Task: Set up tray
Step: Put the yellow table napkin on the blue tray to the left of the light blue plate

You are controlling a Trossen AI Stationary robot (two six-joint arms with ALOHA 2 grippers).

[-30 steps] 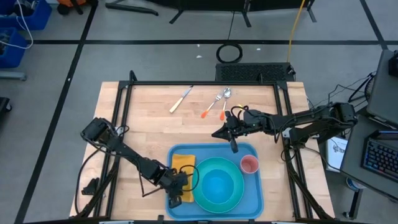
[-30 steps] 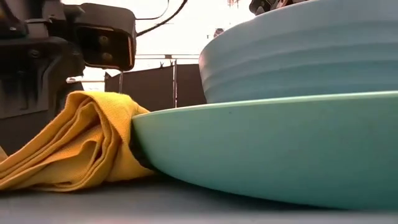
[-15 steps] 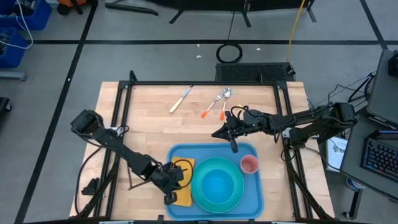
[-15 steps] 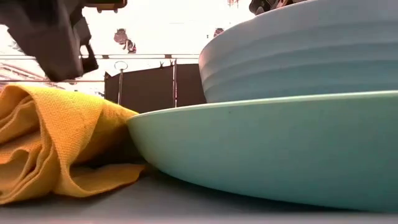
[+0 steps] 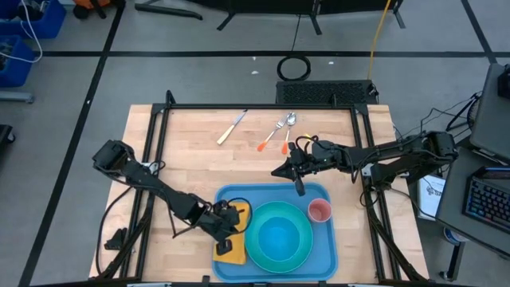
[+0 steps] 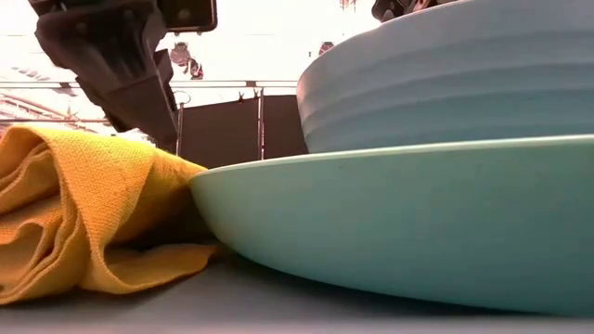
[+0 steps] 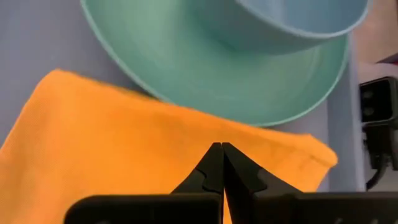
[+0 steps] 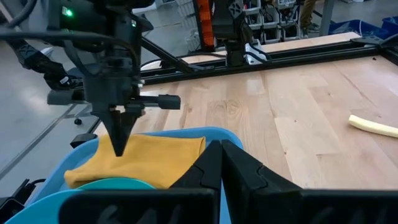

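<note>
The left tool (image 5: 225, 226) hangs with its fingers pressed shut on nothing, directly above the crumpled yellow napkin (image 5: 233, 231) at the left end of the blue tray (image 5: 323, 247). Just right of this tool, a turquoise plate (image 5: 279, 235) with a blue bowl (image 5: 279, 236) on it fills the tray's middle on the wooden counter (image 5: 191, 159). Further right, the right tool (image 5: 299, 188), also closed and empty, hovers over the tray's far rim; a pink cup (image 5: 319, 210) stands just beyond it.

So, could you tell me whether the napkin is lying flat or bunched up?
Bunched: the yellow napkin shows rumpled folds against the plate.
</note>
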